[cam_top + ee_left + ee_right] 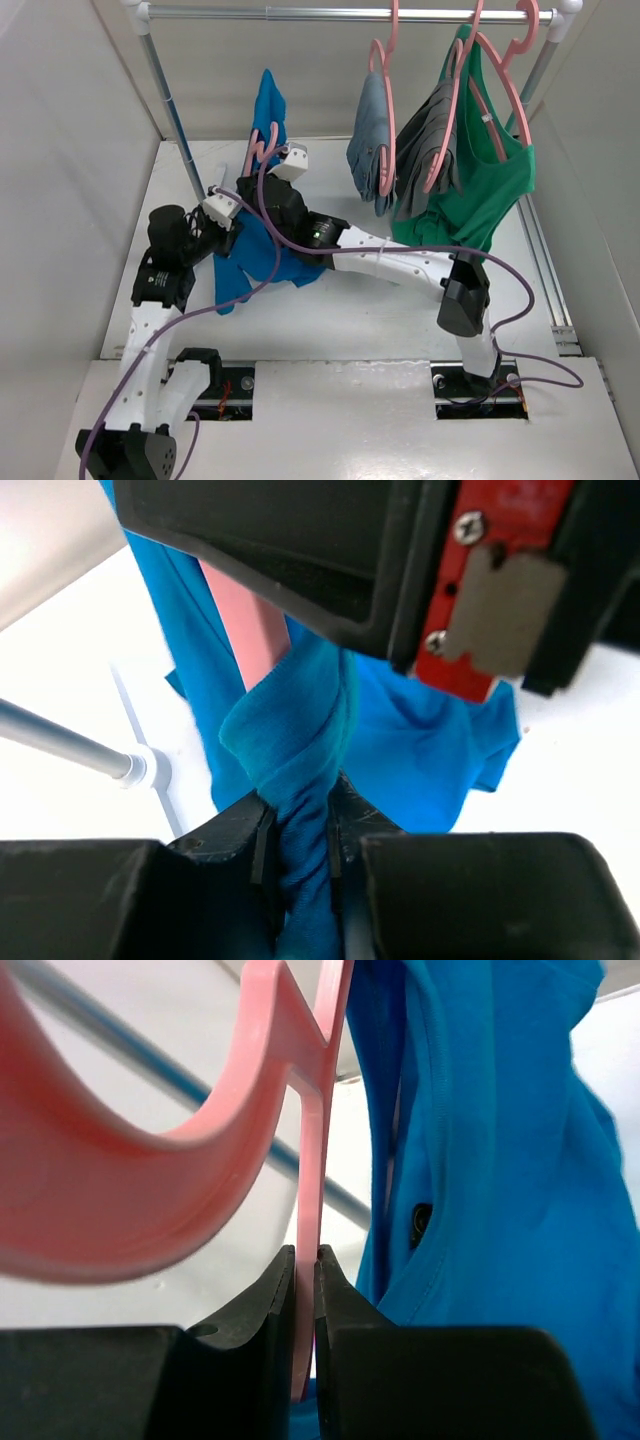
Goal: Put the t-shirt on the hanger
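- You're partway through, by my reading. In the top view the t-shirt [262, 255] sits at about 10 o'clock from the table's middle. It is bunched around the hanger [260, 150], with one blue fold rising at 12 o'clock above the pink hook and the rest slumped toward 6 o'clock onto the table [380, 310].
- The cloth and the hanger are together, but you can't call the shirt seated. Neither shoulder is visibly spread over the frame, and I cannot tell whether the hook has come through the neck.
- The hanger is held between the arms, well apart from the rail [350, 14]. The green tank top [480, 190] and grey garments [375, 140] hang from that rail at 1 to 2 o'clock.
- Your left gripper [300, 855] has its jaws pinched on a twisted roll of blue cloth. A pink strip of the hanger shows just behind, at 11 o'clock.
- Your right gripper [307, 1320] is clamped on the hanger's thin pink bar, with blue fabric just beside it at 3 o'clock.
- What's left is to draw the cloth out over both arms of the frame.
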{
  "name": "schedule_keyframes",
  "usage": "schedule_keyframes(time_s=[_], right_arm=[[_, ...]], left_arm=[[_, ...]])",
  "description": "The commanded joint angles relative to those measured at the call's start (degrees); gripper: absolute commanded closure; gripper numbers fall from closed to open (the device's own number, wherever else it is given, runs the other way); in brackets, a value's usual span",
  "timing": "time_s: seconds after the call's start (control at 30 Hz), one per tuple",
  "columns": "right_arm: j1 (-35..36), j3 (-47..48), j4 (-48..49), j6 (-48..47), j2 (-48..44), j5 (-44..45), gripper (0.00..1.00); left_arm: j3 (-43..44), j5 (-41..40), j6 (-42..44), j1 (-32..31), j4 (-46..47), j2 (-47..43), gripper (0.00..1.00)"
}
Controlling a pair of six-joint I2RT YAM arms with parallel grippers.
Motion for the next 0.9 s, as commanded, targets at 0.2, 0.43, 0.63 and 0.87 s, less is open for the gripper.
schedule_keyframes(time_s=[0.2,0.43,0.63,0.87], right_arm=[[1.28,-3.00,1.06,-5.46,-3.91,-7.13,0.60],[-2.50,-4.67,3.16,-7.91,-4.43,-17.93,0.39],[-2.50,-4.67,5.64,-18.12,-7.06,-21.72,0.22],[-2.50,-5.89,6.17,-27.16,-12.77,-23.13,0.00]], left_arm=[[0.88,6.86,-10.29,-0.01,9.72,-9.20,1.00],[-1.15,7.57,-19.25,-0.01,14.29,-11.06,1.00],[-1.68,3.98,-21.10,-0.01,14.99,-11.06,1.00],[-1.16,-2.70,-22.24,-0.01,14.46,-11.06,1.00]])
